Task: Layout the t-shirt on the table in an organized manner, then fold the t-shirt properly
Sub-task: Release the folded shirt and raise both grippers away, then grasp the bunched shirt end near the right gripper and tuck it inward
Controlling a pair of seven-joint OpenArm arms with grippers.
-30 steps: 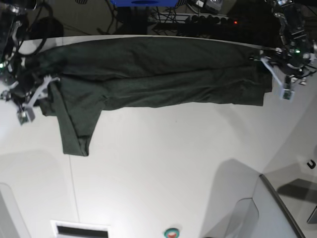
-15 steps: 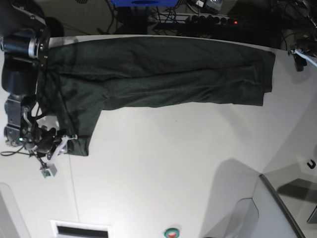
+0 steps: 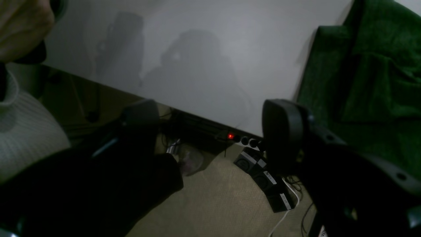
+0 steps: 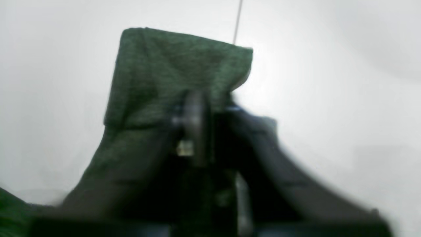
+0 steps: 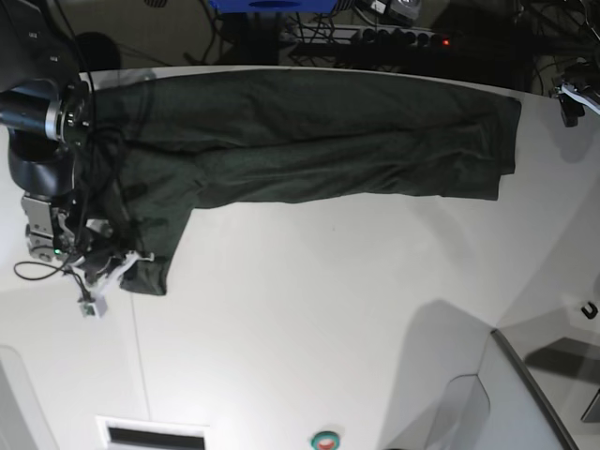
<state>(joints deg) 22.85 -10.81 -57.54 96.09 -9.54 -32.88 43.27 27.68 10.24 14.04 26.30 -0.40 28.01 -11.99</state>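
The dark green t-shirt lies stretched sideways along the far part of the white table, with one sleeve hanging toward the front at the left. In the blurred right wrist view my right gripper looks shut on the end of that sleeve. In the base view it sits at the sleeve's left edge. My left gripper is open and empty, off the shirt's right end, beyond the table's far right edge. Its fingers spread wide over the floor, with the shirt to its right.
A thin dark seam runs across the table at the left. A green button and a slot sit at the front edge. A grey panel stands at the front right. A power strip lies on the floor. A person's hand is nearby.
My right gripper went from the shirt's left shoulder down to the sleeve end and closed there. My left gripper let go of the shirt's right end and drew back past the table edge.
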